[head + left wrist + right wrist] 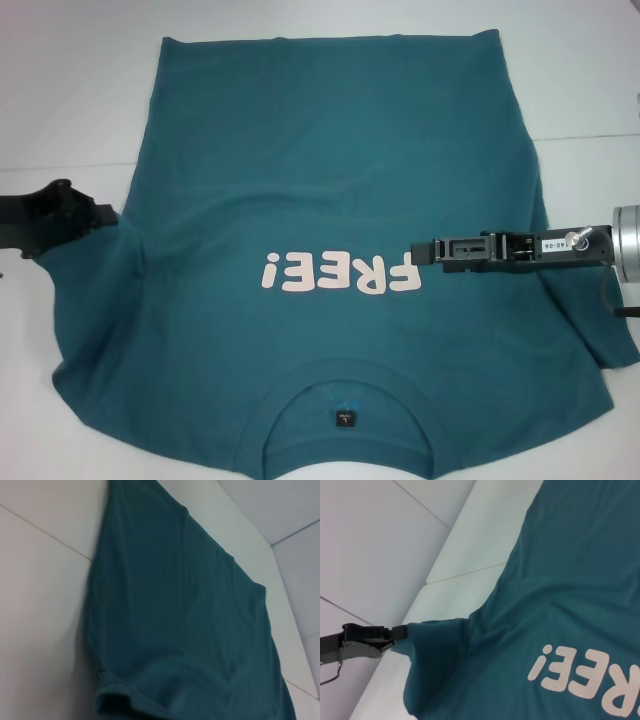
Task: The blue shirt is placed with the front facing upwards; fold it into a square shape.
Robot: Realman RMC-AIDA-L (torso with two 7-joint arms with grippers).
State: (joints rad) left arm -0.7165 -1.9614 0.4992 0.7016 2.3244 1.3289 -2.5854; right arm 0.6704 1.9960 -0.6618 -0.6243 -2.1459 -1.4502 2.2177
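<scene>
A white table (70,110) is carrying one blue shirt (320,200), lying front up across the middle of the head view, collar at 6 o'clock, hem at 12. A thin seam line is running across the tabletop. Two grippers are showing. The left gripper (108,215) is sitting at 9 o'clock, pinching the sleeve edge; the right wrist view is showing this grip (400,632) clearly, its jaws pressed on the cloth. The right gripper (420,252) is hanging at 3 o'clock over the one "FREE!" print (340,272); whether its jaws are spread I cannot tell. The left wrist view is showing only cloth (185,620) and table.
</scene>
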